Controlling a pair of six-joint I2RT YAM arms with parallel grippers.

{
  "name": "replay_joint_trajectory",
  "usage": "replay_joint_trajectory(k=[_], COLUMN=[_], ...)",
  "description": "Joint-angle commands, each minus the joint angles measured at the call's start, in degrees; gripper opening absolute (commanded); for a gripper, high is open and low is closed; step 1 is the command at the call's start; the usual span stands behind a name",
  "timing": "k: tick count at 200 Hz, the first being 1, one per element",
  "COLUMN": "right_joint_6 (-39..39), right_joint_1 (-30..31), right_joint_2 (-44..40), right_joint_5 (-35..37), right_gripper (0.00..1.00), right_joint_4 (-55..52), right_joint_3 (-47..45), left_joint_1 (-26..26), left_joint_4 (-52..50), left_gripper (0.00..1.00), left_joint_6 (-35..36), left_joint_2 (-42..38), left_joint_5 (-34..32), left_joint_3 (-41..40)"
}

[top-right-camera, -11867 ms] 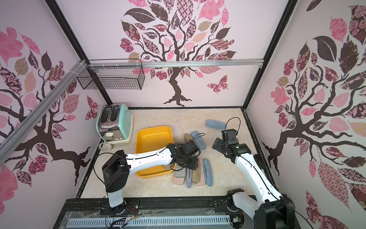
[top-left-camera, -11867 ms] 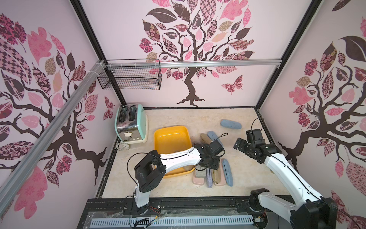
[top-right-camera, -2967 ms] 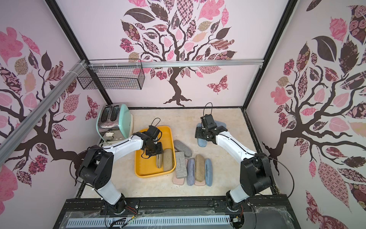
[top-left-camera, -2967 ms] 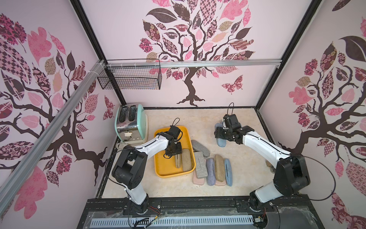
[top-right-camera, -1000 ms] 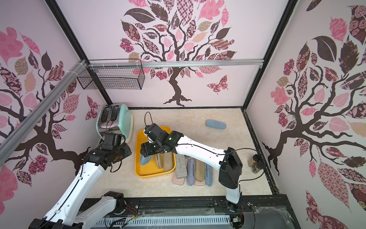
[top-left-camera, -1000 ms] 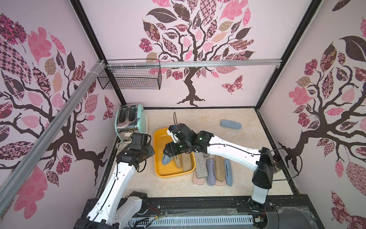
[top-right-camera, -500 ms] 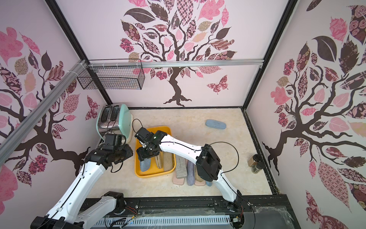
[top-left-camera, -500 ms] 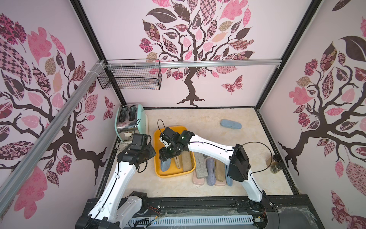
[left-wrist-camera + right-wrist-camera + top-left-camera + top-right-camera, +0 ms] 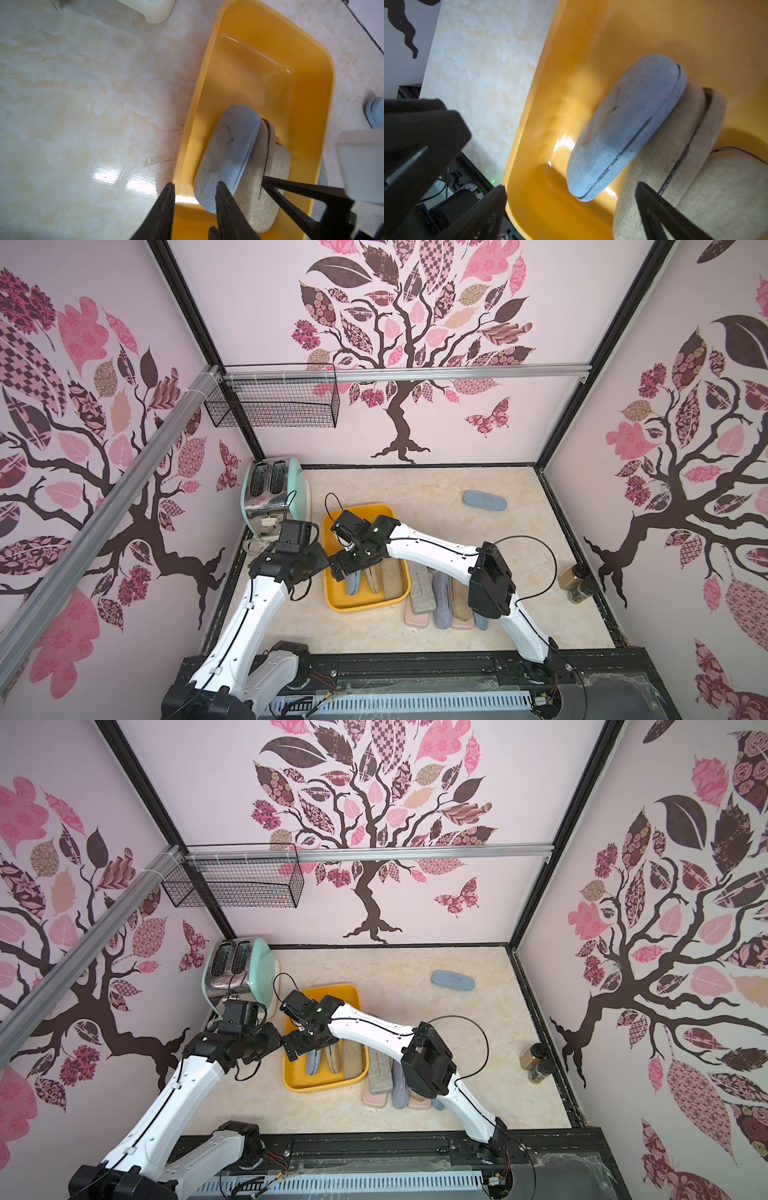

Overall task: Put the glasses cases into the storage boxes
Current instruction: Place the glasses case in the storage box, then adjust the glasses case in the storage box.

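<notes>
Surface: cream marble tabletop (image 9: 436, 497) | walls: pink tree-print | right hand (image 9: 571, 207): wide | left hand (image 9: 194, 209): narrow, empty

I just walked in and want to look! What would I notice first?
The yellow tray in the middle of the table, with a blue case and tan cases inside. Both white arms meet over it. More cases lie in a row beside the tray, and a mint toaster stands behind.

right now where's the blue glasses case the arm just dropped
In both top views the blue glasses case lies inside the yellow tray, nearest the toaster-side wall, leaning on a tan case, below the open right pincer.
</notes>
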Motion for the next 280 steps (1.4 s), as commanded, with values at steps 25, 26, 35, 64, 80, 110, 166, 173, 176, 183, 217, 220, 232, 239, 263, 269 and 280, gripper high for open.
replay_joint_trajectory(k=[25, 26, 35, 64, 80, 110, 166, 173, 176, 183, 217, 220, 232, 239, 263, 269, 280], right_joint_6=[2.59, 2.64, 3.3, 3.48, 3.57, 4.58, 4.71, 4.55, 4.53, 4.42, 5.34, 5.4, 5.55, 5.64, 5.67, 5.66, 5.28], right_joint_1=[-4.52, -4.69, -6.0, -7.49, -7.46, -7.23, -3.86, -3.3, -3.14, -2.71, -2.04, -2.02, -1.86, -1.82, -1.77, -1.76, -1.72], right_joint_2=[-9.18, -9.31, -10.53, -11.29, -9.85, -7.87, -5.17, -4.4, -4.04, -3.49, -0.5, -0.17, 0.94, 1.59, 2.32, 2.42, 2.71], right_joint_5=[7.71, 7.66, 6.84, 3.66, 4.56, 3.97, 2.76, 3.08, 3.24, 3.42, 1.47, 1.34, 0.51, 0.08, -0.05, 0.13, 0.23], right_gripper=[0.73, 0.72, 0.68, 0.65, 0.63, 0.58, 0.55, 0.54, 0.53, 0.53, 0.52, 0.52, 0.52, 0.51, 0.51, 0.51, 0.51], right_joint_4=[4.96, 5.14, 7.65, 12.51, 10.96, 11.42, 11.14, 10.22, 9.85, 9.58, 10.38, 10.52, 11.13, 11.4, 12.51, 12.45, 12.22], right_joint_3=[-12.97, -13.28, -17.16, -22.43, -21.01, -21.05, -16.87, -15.46, -14.84, -13.86, -12.3, -12.31, -12.35, -12.45, -12.82, -12.74, -11.8], left_joint_1=[-0.07, -0.07, -0.1, -0.13, -0.14, -0.06, -0.07, -0.07, -0.13, -0.06, -0.11, -0.13, -0.07, -0.11, -0.11, -0.06, -0.06], left_joint_4=[3.47, 3.57, 4.26, 3.92, 5.23, 5.95, 5.75, 5.77, 5.75, 5.68, 5.18, 5.13, 5.07, 5.13, 5.38, 5.38, 5.31], left_gripper=[0.36, 0.35, 0.34, 0.31, 0.3, 0.31, 0.3, 0.3, 0.3, 0.3, 0.3, 0.3, 0.3, 0.3, 0.31, 0.31, 0.3], left_joint_6=[0.01, -0.03, -0.23, -0.57, -0.89, -0.45, -0.43, -0.52, -0.53, -0.52, -0.53, -0.52, -0.6, -0.65, -0.67, -0.62, -0.61], left_joint_2=[0.85, 0.91, 1.57, 3.46, 2.76, 2.19, 2.0, 1.76, 1.62, 1.42, 1.25, 1.24, 1.16, 1.07, 1.24, 1.47, 1.8], left_joint_5=[3.3, 3.39, 4.04, 4.83, 4.85, 5.45, 5.38, 5.16, 5.15, 5.07, 4.8, 4.77, 4.67, 4.56, 4.54, 4.55, 4.69], left_joint_3=[-2.84, -2.92, -3.14, -2.79, -3.72, -4.15, -4.42, -4.45, -4.42, -4.41, -4.35, -4.21, -4.3, -4.4, -4.53, -4.54, -4.41])
